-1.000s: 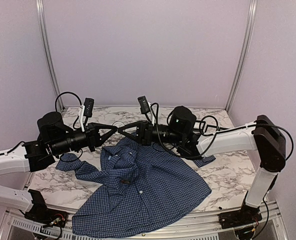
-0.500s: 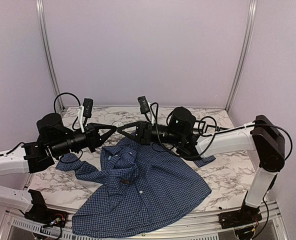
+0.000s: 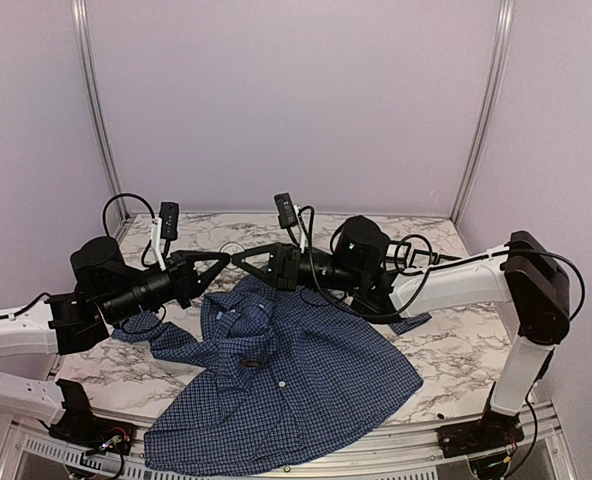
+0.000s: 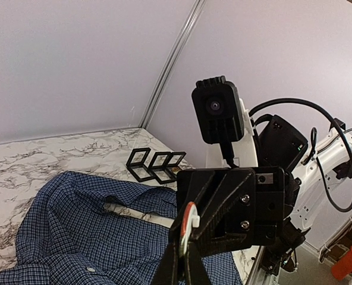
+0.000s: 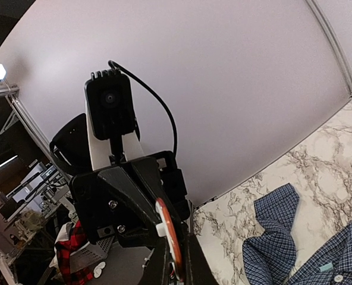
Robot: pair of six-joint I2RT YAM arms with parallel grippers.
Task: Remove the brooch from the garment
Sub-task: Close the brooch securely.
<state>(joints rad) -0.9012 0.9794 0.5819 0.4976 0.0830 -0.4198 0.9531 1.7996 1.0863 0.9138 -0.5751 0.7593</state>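
Observation:
The brooch [image 4: 188, 228] is a small round white disc with an orange rim, seen edge-on [image 5: 167, 233]. It hangs in the air above the garment [image 3: 276, 370], a dark blue checked shirt spread on the marble table [image 3: 446, 345]. My left gripper [image 3: 225, 258] and right gripper [image 3: 235, 258] meet tip to tip over the shirt's collar. The left gripper [image 4: 182, 268] is shut on the disc's lower edge. From the opposite side the right gripper [image 5: 176, 270] is shut on the same disc. Each wrist view shows the other gripper's black body close behind the brooch.
Three small black square frames [image 4: 155, 163] lie on the marble beyond the shirt's collar. The small white round object [image 3: 233, 246] at the fingertips is the brooch, held in the air. One sleeve [image 3: 151, 330] trails left. Aluminium posts [image 3: 94, 110] flank the back wall.
The left arm has drawn slightly back and to the left, and the meeting point of the fingertips has shifted a little left. Both grippers stay on the brooch.

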